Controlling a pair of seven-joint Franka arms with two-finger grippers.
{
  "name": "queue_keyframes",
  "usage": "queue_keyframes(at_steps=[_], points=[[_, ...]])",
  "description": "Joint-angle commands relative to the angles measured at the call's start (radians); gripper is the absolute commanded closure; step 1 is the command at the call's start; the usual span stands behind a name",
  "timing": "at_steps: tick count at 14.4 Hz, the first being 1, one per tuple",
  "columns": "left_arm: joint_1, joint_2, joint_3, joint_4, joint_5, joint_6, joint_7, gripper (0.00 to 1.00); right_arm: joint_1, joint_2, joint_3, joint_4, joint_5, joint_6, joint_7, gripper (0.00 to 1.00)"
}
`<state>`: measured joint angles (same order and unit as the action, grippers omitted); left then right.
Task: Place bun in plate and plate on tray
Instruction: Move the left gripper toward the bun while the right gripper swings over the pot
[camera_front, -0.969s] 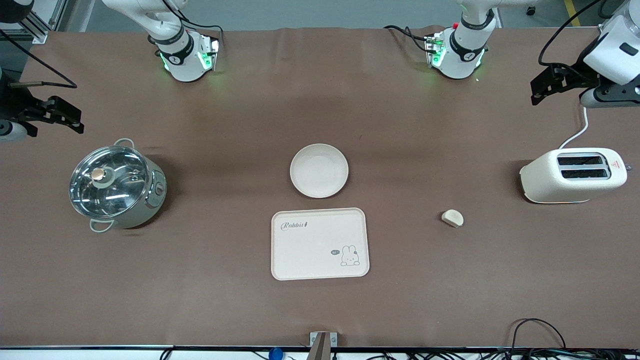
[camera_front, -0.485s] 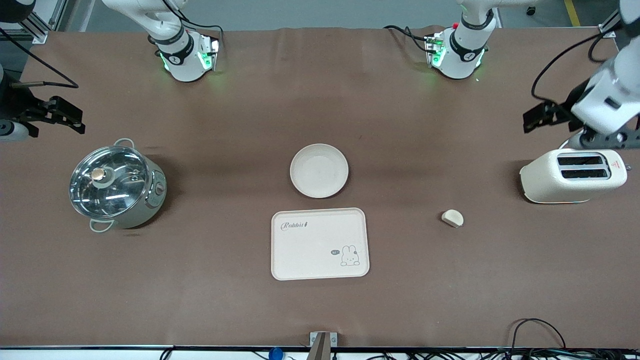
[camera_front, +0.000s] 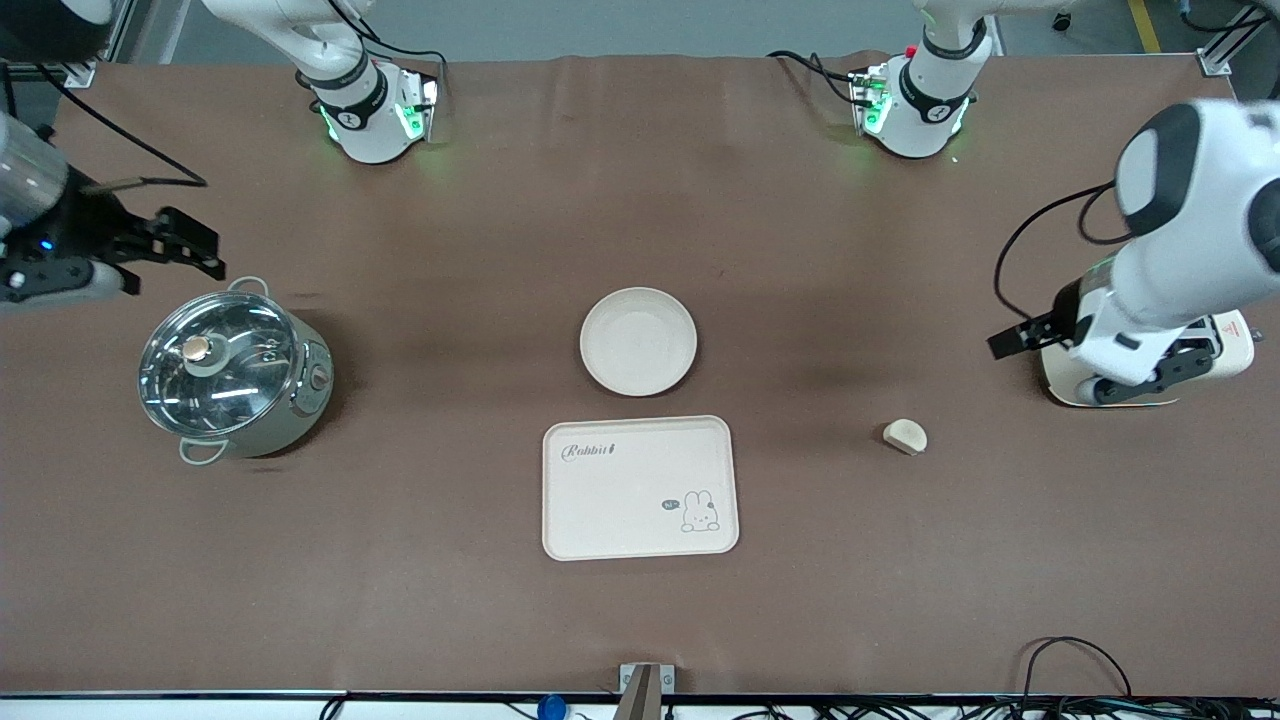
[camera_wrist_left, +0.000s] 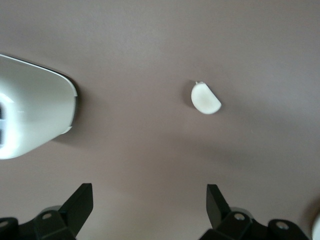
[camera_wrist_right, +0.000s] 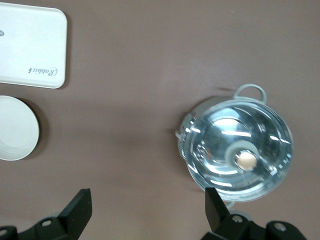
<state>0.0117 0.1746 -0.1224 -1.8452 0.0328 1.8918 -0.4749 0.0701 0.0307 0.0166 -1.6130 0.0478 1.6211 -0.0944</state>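
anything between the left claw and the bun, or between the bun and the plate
Nothing visible does. The left claw hangs open above the toaster, with bare table between it and the bun. From the bun to the plate the cloth is bare too; the tray lies nearer the camera, off that line.

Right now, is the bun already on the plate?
No. The bun lies on the bare table toward the left arm's end, well apart from the empty plate.
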Motion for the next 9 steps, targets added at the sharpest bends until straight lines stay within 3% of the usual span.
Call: queue_keyframes(at_steps=[1, 4, 9], points=[[0.007, 0.077, 0.000, -0.036, -0.005, 0.107, -0.129, 0.00, 0.056, 0.067, -0.003, 0.018, 0.015, 0.042, 0.015, 0.00], [-0.004, 0.182, -0.003, -0.031, -0.004, 0.254, -0.347, 0.00, 0.117, 0.144, -0.003, 0.015, 0.041, 0.120, 0.164, 0.00], [-0.006, 0.328, -0.005, -0.031, -0.019, 0.504, -0.451, 0.00, 0.267, 0.267, -0.003, -0.054, 0.043, 0.323, 0.373, 0.00]])
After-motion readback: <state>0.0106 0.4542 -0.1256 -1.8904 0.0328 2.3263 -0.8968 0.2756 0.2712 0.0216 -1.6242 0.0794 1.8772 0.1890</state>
